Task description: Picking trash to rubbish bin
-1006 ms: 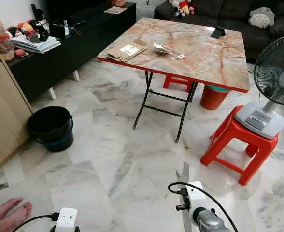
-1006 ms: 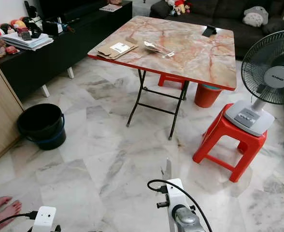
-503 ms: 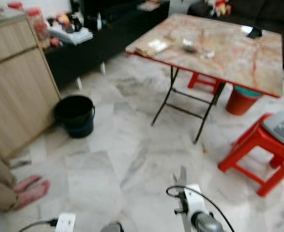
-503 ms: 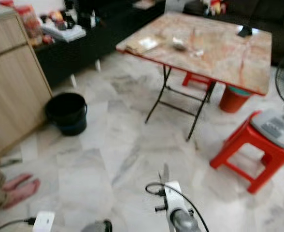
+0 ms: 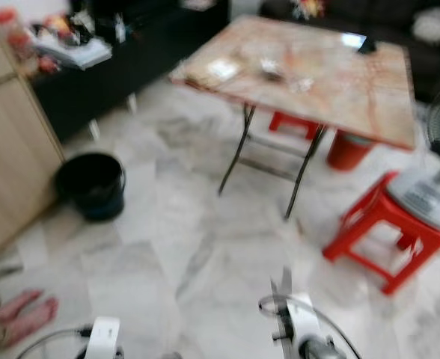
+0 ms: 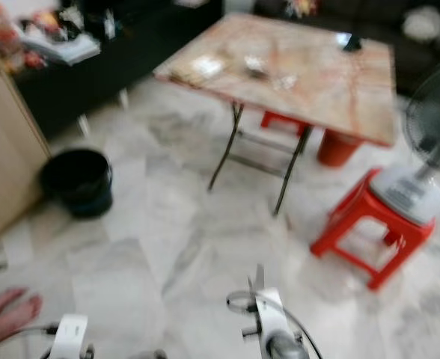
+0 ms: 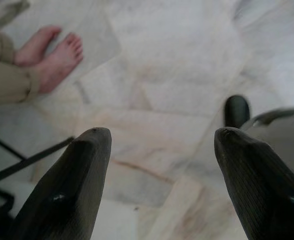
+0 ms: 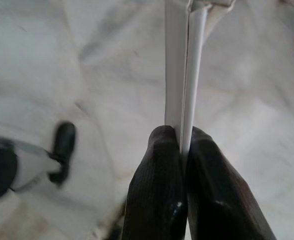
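Note:
My right gripper (image 8: 183, 134) is shut on a thin, flat white strip of trash (image 8: 181, 65) that stands up from its fingertips; in the blurred head views the strip (image 5: 283, 280) shows low at the front, over marble floor. My left gripper (image 7: 159, 137) hangs open above the floor with nothing between its fingers. The black rubbish bin (image 5: 91, 184) stands on the floor ahead to the left, beside a wooden cabinet (image 5: 10, 149). On the marble-top folding table (image 5: 355, 90) lie a flat cardboard piece (image 5: 218, 69) and a clear plastic wrapper (image 5: 280, 75).
A person's bare feet (image 5: 24, 315) are at the front left, also near my left gripper (image 7: 52, 55). A red stool (image 5: 385, 239) bearing a fan (image 5: 429, 187) stands to the right. A black low cabinet (image 5: 130, 67) runs along the back left.
The whole picture has swung back to the right and stays blurred, so the camera is moving. The right gripper still holds the strip; the bin and table have not moved.

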You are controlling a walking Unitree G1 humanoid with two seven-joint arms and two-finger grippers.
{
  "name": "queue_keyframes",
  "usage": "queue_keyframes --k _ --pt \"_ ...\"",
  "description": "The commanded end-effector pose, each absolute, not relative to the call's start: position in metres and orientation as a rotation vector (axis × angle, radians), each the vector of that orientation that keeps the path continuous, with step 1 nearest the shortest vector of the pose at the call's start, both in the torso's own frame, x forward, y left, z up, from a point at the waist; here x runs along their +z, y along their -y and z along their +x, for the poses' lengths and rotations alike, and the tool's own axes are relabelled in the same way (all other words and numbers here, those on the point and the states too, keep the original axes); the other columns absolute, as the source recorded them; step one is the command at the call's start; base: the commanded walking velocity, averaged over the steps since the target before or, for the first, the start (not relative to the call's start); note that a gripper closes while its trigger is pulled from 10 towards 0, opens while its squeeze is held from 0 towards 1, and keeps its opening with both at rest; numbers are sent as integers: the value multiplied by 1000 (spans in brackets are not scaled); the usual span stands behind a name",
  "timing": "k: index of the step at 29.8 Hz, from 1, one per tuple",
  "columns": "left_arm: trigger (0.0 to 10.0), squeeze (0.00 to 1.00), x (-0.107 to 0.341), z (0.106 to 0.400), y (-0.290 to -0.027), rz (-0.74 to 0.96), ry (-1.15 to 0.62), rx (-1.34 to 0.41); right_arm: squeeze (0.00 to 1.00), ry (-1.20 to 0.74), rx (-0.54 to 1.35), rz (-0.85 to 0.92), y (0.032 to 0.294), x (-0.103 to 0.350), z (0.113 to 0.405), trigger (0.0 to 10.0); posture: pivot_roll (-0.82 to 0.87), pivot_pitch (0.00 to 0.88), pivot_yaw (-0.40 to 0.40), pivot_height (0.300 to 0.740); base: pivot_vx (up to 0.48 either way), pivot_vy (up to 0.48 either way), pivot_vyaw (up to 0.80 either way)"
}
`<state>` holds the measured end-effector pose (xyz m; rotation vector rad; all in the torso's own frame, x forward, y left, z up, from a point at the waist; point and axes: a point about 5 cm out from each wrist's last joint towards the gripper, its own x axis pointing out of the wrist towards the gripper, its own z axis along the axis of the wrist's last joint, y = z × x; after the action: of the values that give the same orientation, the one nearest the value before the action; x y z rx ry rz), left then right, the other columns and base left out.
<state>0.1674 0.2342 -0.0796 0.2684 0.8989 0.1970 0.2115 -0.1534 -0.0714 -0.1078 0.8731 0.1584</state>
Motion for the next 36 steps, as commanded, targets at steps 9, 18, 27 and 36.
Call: queue_keyframes --k 9,18,27,36 --pt "10000 0 -81 165 -233 263 -917 202 0 -867 155 -117 158 -72 210 10000 125 141 -54 740 403 0 0" --pt "10000 0 -82 164 -233 259 -923 206 0 -866 151 -124 159 -72 209 10000 126 141 -55 740 403 0 474" --pt "10000 0 -82 163 -233 259 -922 206 0 -871 160 -154 159 -73 208 10000 128 142 -54 740 402 0 356" --pt "10000 0 -82 163 -234 263 -924 205 0 -866 155 -148 157 -72 210 10000 132 141 -51 740 401 0 189"
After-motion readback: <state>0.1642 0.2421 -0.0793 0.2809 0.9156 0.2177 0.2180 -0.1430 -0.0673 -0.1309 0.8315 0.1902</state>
